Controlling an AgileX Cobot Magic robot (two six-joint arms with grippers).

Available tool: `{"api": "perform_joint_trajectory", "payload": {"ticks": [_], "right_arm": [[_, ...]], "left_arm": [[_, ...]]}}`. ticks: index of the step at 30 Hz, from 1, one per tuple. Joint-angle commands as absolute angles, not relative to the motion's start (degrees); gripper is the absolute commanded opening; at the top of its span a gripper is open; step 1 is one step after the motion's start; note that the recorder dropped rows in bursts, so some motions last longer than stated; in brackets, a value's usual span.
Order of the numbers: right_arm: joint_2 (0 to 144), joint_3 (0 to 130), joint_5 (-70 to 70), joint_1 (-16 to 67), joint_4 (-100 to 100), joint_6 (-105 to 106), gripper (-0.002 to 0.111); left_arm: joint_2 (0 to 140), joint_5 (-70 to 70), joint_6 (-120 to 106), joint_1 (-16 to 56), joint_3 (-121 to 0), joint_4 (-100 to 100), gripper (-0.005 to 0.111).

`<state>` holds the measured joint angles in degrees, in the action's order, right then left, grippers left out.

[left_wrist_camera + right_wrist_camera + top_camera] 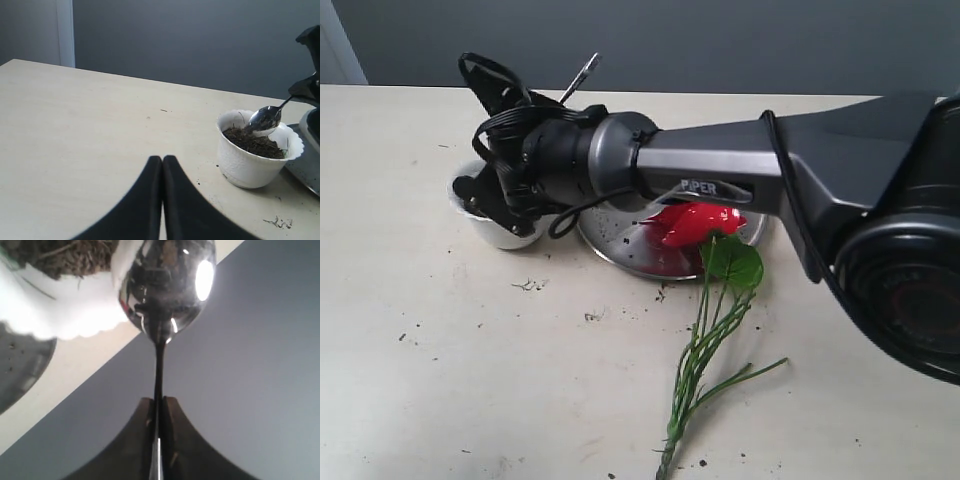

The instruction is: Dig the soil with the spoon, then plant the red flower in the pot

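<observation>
Right arm [800, 170] over crumb-strewn beige table [440, 380], grey wall [720, 40] behind.

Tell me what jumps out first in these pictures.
The big dark right arm stretches across the table, its tool pinching a shiny spoon over the soil in the white pot. Beside it, a red flower lies across a steel plate.

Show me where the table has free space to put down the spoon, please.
Free: the wide bare table on the pot's far side from the plate, with only a few crumbs. Crowded: around the pot, plate and red flower, whose stems trail across the table.
</observation>
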<state>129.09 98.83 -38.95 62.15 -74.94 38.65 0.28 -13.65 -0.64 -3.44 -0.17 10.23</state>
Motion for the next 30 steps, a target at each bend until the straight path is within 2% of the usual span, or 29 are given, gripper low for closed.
{"api": "perform_joint_trajectory", "payload": {"ticks": [1,11,20,30], "right_arm": [[130.6,99.2,-38.8,62.3,-74.0,39.2,-0.001],[130.9,99.2,-37.9,62.4,-73.0,39.3,-0.001],[126.7,99.2,-40.6,61.7,-83.5,39.0,-0.001],[125.8,99.2,-39.0,61.4,-72.2,48.6,-0.001]], "left_arm": [[0.0,-13.7,-0.6,-3.3,0.0,10.1,0.0],[0.0,-13.7,-0.6,-3.3,0.0,10.1,0.0],[0.0,-13.7,-0.6,-3.3,0.0,10.1,0.0],[0.0,-13.7,-0.6,-3.3,0.0,10.1,0.0]]}}
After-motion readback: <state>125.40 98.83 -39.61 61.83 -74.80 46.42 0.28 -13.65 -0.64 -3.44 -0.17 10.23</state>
